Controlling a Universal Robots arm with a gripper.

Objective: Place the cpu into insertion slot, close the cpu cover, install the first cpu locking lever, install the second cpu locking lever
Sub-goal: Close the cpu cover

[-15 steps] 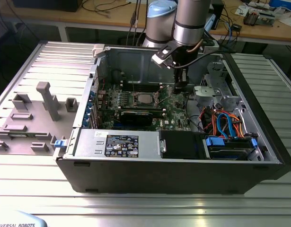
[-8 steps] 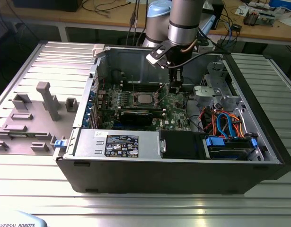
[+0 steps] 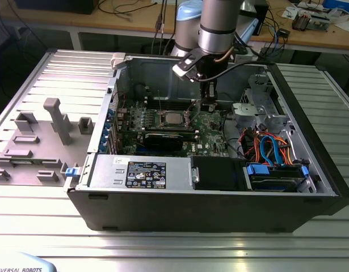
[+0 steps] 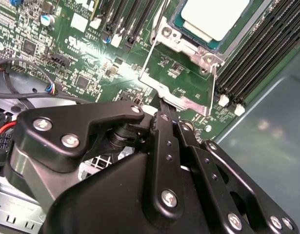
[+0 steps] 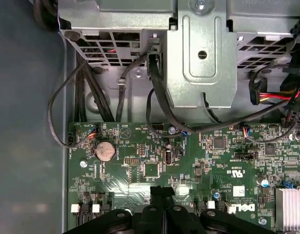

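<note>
- Where the scene lies nearest the exterior camera, a ribbed aluminium table [image 3: 163,249] carries a black steel tower case [image 3: 191,212] laid on its side with the lid off.
- Just inside the case's near wall sits a grey power-supply box [image 3: 106,170] with a printed label. Beyond it, a long black graphics card [image 3: 163,139] sits across the green motherboard [image 3: 211,133].
- At twelve o'clock from that card in the exterior view, the small, flat, square, silvery-topped cpu [image 3: 174,118] lies level in the square, metal-rimmed insertion slot [image 4: 185,46], so the placing step looks done.
- In the second wrist view the cpu [image 4: 215,17] has long black memory slots [image 4: 257,53] to either side.
- The hinged cpu cover [image 4: 175,91], a thin silvery-grey sheet-metal frame with a square window, is swung open off the chip, its free end toward the gripper.
- At two o'clock from the cpu in the exterior view hangs the black, link-armed gripper [image 3: 207,103].
- In the second wrist view the gripper [image 4: 162,108] has its fingers pressed together with nothing seen between them. The tips are just beside the cover's free end, and whether they touch it cannot be told.
- The cover is probably light, stiff and a little springy on its hinge. Its broad free-end plate looks a safer place to bear on than the slender side rails.
- The cpu itself is likely light, rigid, slick on top and delicate underneath, best held by opposite edges.
- Farthest off, the silver-grey robot arm [image 3: 217,28] rises at twelve o'clock from the gripper, before a wooden bench [image 3: 106,20] strewn with cables.
</note>
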